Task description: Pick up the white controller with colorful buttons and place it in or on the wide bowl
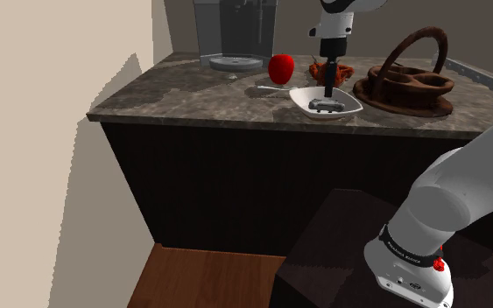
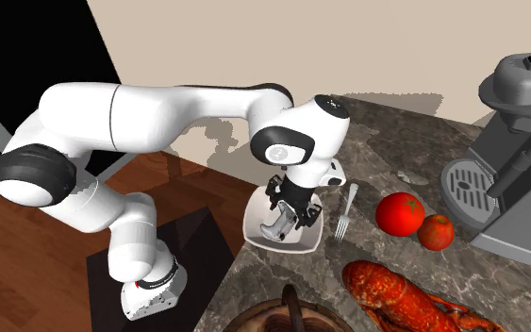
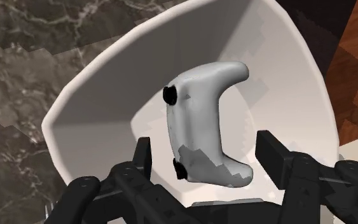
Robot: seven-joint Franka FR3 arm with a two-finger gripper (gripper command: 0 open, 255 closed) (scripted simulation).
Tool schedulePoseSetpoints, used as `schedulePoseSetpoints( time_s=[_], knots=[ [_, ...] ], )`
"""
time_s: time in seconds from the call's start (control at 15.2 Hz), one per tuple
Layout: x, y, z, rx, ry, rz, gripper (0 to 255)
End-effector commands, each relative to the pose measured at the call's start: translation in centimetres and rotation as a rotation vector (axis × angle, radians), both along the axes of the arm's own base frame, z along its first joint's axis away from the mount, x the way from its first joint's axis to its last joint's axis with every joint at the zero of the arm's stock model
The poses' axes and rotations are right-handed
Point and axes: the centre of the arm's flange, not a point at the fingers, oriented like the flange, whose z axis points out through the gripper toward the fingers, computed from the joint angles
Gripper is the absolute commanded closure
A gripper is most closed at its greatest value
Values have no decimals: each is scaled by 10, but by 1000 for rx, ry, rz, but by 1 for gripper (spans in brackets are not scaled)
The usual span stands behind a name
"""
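Marbled counter point(image 1: 183, 87) bears bowl point(image 3: 95, 108) holding pale controller point(image 3: 199, 121), black thumbsticks.

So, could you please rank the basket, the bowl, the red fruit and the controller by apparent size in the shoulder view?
1. Brown basket.
2. White bowl.
3. Red fruit and controller look about alike, so I leave them unranked.
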Motion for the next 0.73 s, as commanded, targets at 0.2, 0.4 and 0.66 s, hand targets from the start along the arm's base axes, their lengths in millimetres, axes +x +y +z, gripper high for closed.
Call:
schedulePoseSetpoints(
  time_s=[0.2,0.4,0.66],
  knots=[
    [0,0,0,0,0,0,0],
    [7,-3,39,0,0,0,0],
    [8,-4,49,0,0,0,0]
  ],
)
